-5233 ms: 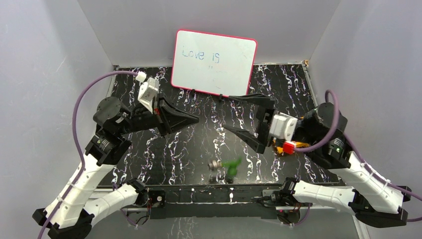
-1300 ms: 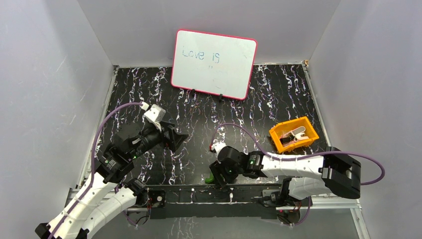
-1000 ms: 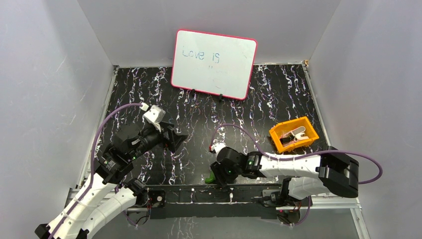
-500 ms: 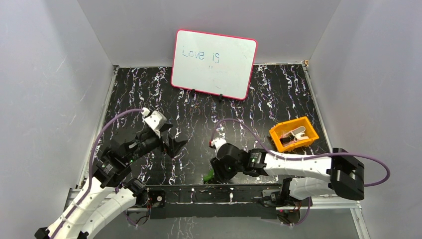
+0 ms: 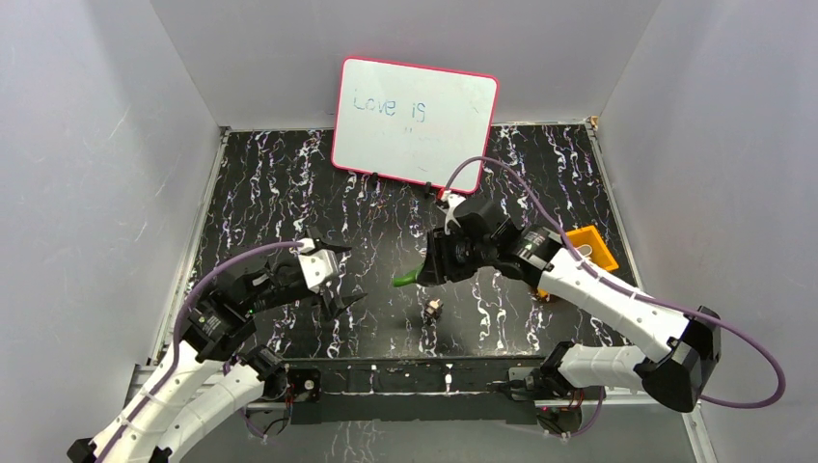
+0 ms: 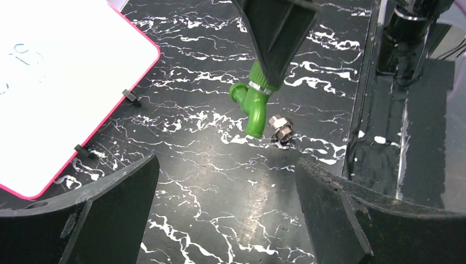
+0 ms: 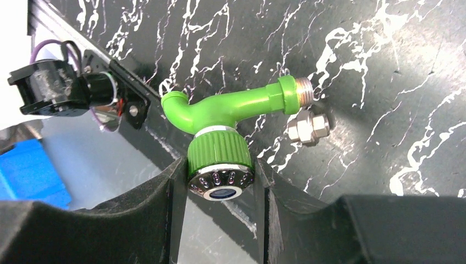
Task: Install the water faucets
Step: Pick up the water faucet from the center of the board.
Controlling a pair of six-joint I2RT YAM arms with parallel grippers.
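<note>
Pinches the tap [image 7: 231, 115] by its knob in the right gripper [image 7: 220, 171], off the table [image 6: 192, 209], leaving the threaded end bare just beyond the grip, over the loose nut [image 7: 308, 129], probably for screwing together. Holds the left gripper [image 6: 225, 181] spread wide, facing the tap, nothing between.

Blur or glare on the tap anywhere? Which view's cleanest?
Top external: green tap small and soft; whiteboard bright, writing faint. Left wrist: tap sharp, whiteboard blown out, own fingers plain black silhouettes. Right wrist: cleanest; tap sharp, glints on the knob chrome rim, loose metal fitting clear.
</note>
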